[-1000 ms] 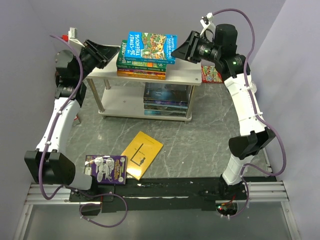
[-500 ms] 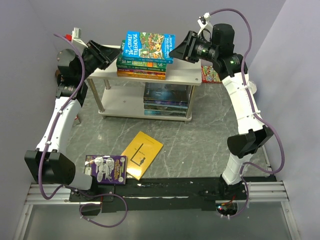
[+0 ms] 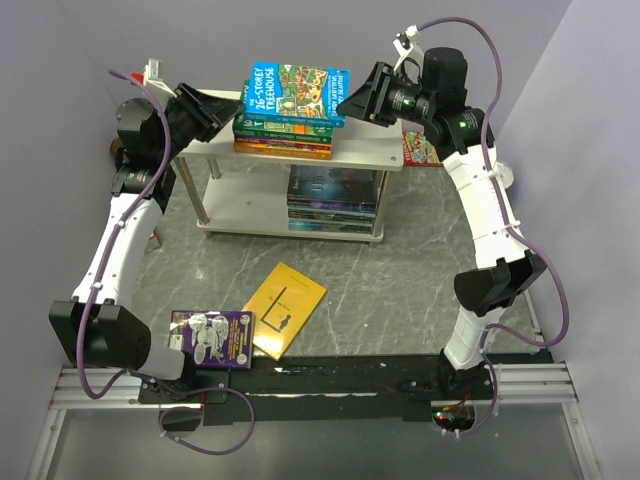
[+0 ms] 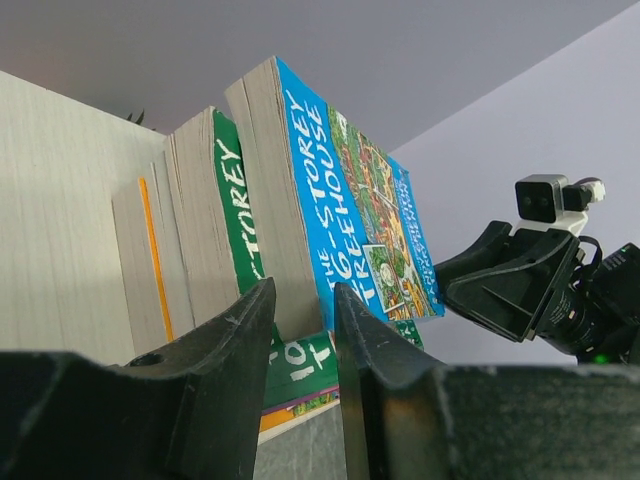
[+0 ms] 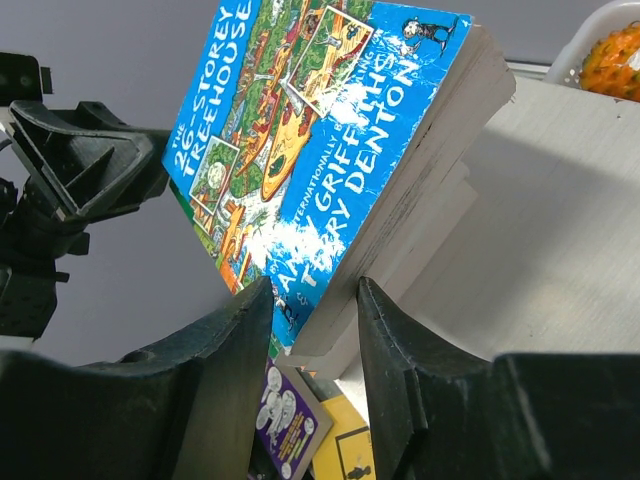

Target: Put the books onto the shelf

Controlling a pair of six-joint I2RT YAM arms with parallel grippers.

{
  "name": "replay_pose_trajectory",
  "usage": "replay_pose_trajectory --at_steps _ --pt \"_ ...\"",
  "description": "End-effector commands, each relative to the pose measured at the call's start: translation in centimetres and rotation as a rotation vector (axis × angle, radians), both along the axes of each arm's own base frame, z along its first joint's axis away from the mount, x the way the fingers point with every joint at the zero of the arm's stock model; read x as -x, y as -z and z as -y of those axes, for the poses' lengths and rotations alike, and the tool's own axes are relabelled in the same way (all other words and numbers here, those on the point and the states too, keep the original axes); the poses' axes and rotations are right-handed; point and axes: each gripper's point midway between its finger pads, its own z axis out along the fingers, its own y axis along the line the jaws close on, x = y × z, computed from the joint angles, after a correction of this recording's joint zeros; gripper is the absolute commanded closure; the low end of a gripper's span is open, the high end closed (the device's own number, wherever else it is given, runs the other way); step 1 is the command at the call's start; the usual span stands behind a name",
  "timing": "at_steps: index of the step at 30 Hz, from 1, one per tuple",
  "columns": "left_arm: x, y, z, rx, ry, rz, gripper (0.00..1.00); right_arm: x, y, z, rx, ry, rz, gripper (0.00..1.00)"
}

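Marbled table (image 3: 400, 290): left gripper (image 3: 222, 108), right gripper (image 3: 350, 100) flank blue book (image 3: 298, 90)

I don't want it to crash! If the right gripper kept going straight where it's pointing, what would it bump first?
The right gripper would meet the blue Treehouse book first, atop the stack on the shelf. Its corner sits between the fingers; touching or not, I can't tell.

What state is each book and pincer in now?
Blue book: atop green and orange books, gripped at both ends.
Left pincer: closed on blue book.
Right pincer: closed on blue book.
Green and orange books: stacked on shelf top.
Lower stack: on shelf's lower tier.
Yellow book: flat on table.
Purple book: flat on table.
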Motion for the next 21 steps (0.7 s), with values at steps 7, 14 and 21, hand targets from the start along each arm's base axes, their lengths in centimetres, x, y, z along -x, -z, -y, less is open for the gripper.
replay_pose_trajectory --at_steps 7,14,21 --pt "1.5 -3.1 1.1 -0.014 0.054 0.111 0.64 1.1 -1.9 -1.5 -0.021 -0.045 0.053 0.53" --pt "2.6 -4.2 1.0 -0.007 0.053 0.139 0.66 1.8 -2.2 -2.0 -0.020 -0.055 0.058 0.53" --pt "4.0 -5.2 1.1 0.007 0.068 0.167 0.66 2.5 -2.5 -2.5 -0.019 -0.066 0.064 0.53"
